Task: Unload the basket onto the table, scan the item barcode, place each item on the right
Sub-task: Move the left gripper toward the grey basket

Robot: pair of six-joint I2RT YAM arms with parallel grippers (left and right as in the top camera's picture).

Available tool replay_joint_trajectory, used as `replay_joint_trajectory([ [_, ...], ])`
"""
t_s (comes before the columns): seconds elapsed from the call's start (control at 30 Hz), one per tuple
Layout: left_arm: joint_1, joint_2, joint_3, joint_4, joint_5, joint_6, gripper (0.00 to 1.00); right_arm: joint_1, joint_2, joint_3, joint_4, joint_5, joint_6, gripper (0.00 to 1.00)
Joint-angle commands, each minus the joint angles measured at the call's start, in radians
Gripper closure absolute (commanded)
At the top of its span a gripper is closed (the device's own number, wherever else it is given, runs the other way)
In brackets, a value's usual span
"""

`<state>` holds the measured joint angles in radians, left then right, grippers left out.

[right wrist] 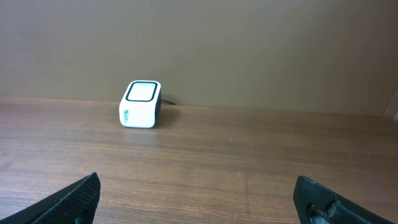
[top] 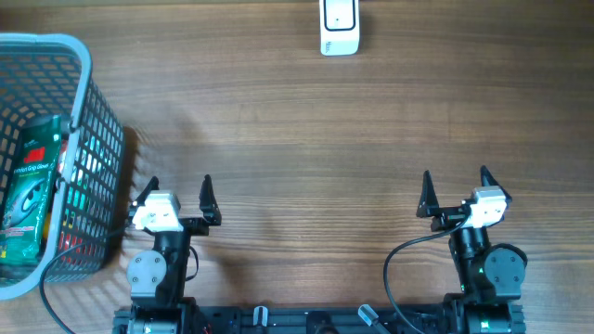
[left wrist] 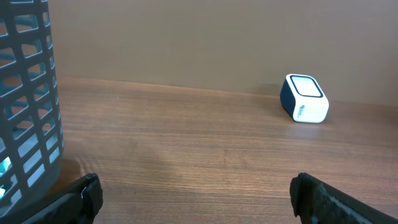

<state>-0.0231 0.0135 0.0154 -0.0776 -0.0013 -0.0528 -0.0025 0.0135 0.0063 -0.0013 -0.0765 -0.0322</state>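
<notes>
Some writing sits on the green package, the item to be scanned, which lies inside the grey basket at the left edge of the overhead frame. White lettering runs along the package beside a red patch near its top, but it is too small and blurred to read with any certainty. The package is cut off by the left frame edge and partly screened by the basket's mesh wall, so whether a barcode faces up cannot be told. In the left wrist view only the basket's latticed wall shows at the far left, with a sliver of green behind its lowest openings.

The scanner, a small white box with a dark band around it and a pale window on top, stands at the top centre of the overhead frame, cropped by the upper edge. A tiny marking on its front face shows in both wrist views but is illegible.

The left gripper and right gripper sit low in the overhead frame, the left one right beside the basket, both well apart from the scanner, each with jaws spread wide and nothing between them, over the bare wooden table.
</notes>
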Motion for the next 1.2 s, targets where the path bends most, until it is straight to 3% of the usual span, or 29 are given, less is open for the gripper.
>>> replay_joint_trajectory([
  [0.0,0.008,-0.009,-0.01,0.003,0.005,0.019,0.0,0.005,-0.006,-0.001,0.002,0.017,-0.018,0.0],
  [1.03,0.008,-0.009,-0.01,0.004,0.004,0.019,0.0,0.005,-0.006,-0.001,0.002,0.016,-0.018,0.0],
  [1.17,0.008,-0.009,-0.005,0.06,0.151,0.019,0.0,0.005,-0.006,-0.001,0.002,0.016,-0.018,0.0],
])
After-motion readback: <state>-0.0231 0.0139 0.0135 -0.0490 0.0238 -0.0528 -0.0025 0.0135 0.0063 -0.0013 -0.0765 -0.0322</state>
